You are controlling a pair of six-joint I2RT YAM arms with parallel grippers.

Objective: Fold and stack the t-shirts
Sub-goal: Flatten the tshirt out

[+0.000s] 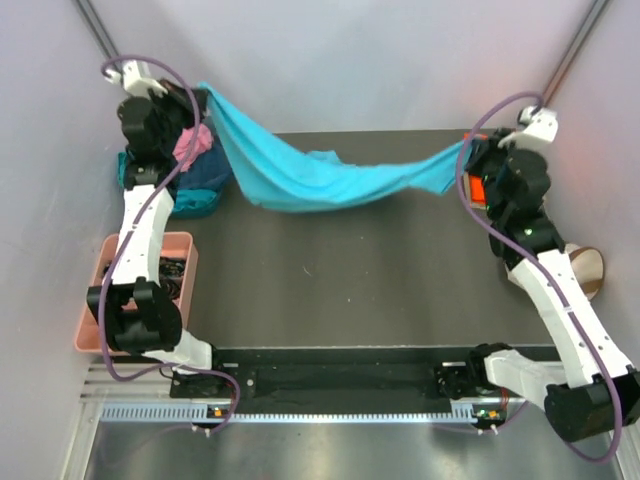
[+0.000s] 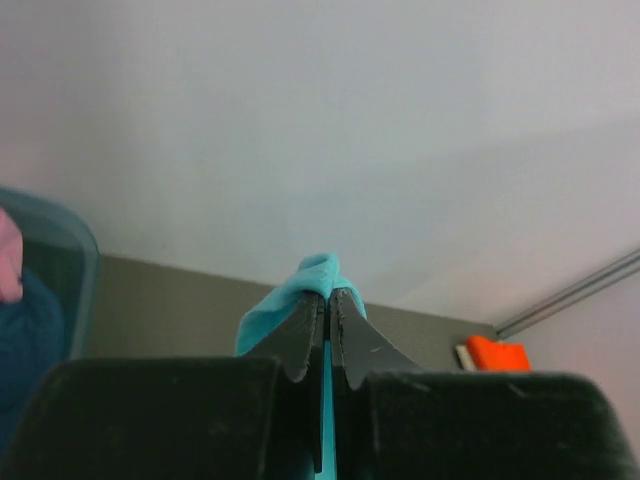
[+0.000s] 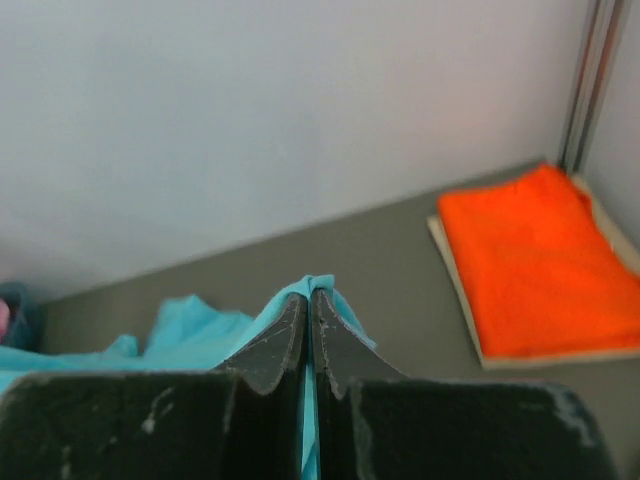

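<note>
A bright turquoise t-shirt (image 1: 310, 172) hangs stretched between my two grippers above the back of the dark table. My left gripper (image 1: 203, 96) is shut on one end at the back left; the cloth shows between its jaws in the left wrist view (image 2: 318, 275). My right gripper (image 1: 466, 150) is shut on the other end at the back right, cloth pinched in the right wrist view (image 3: 318, 287). A folded orange t-shirt (image 3: 530, 260) lies on a cream sheet at the back right. A pink shirt (image 1: 192, 146) and a navy shirt (image 1: 205, 176) sit heaped in a teal bin at the back left.
The teal bin (image 1: 195, 206) stands at the back left corner. A pink tray (image 1: 92, 310) with dark items sits by the left arm. A tan object (image 1: 590, 270) lies at the right edge. Grey walls close in three sides.
</note>
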